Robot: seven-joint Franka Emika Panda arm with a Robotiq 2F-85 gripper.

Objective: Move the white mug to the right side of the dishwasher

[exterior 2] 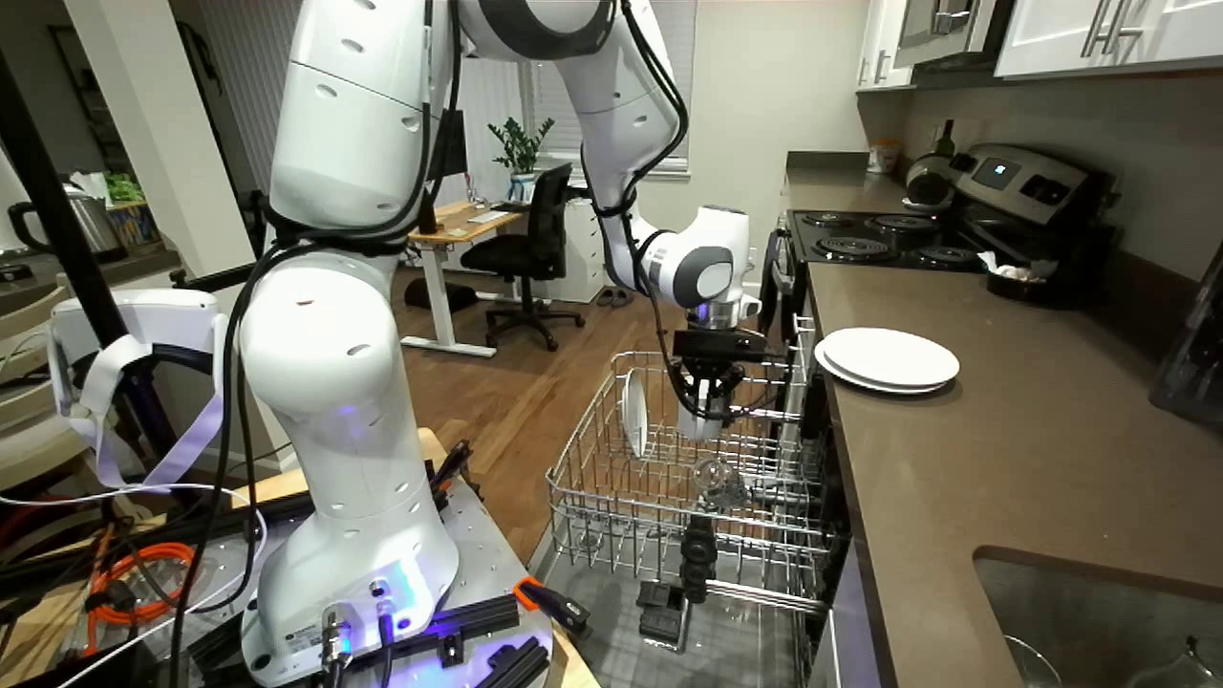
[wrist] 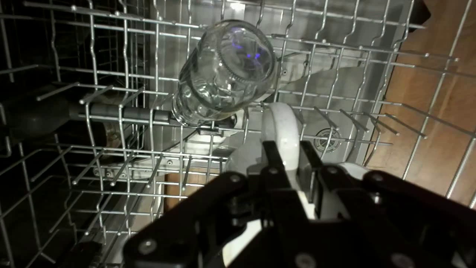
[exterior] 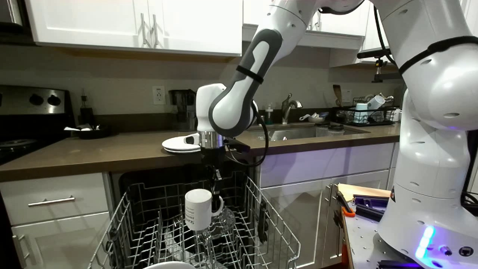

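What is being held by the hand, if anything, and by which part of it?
The white mug, by its loop handle, which is gripped between the fingers of the hand in the wrist view.

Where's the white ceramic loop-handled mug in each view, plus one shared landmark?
In an exterior view: white ceramic mug, lower, slightly left of centre.
In an exterior view: mug, right of centre, partly hidden.
Wrist view: its white handle between the jaws, right of centre; body mostly hidden.
Shared landmark: tilted clear glass vessel near the mug.
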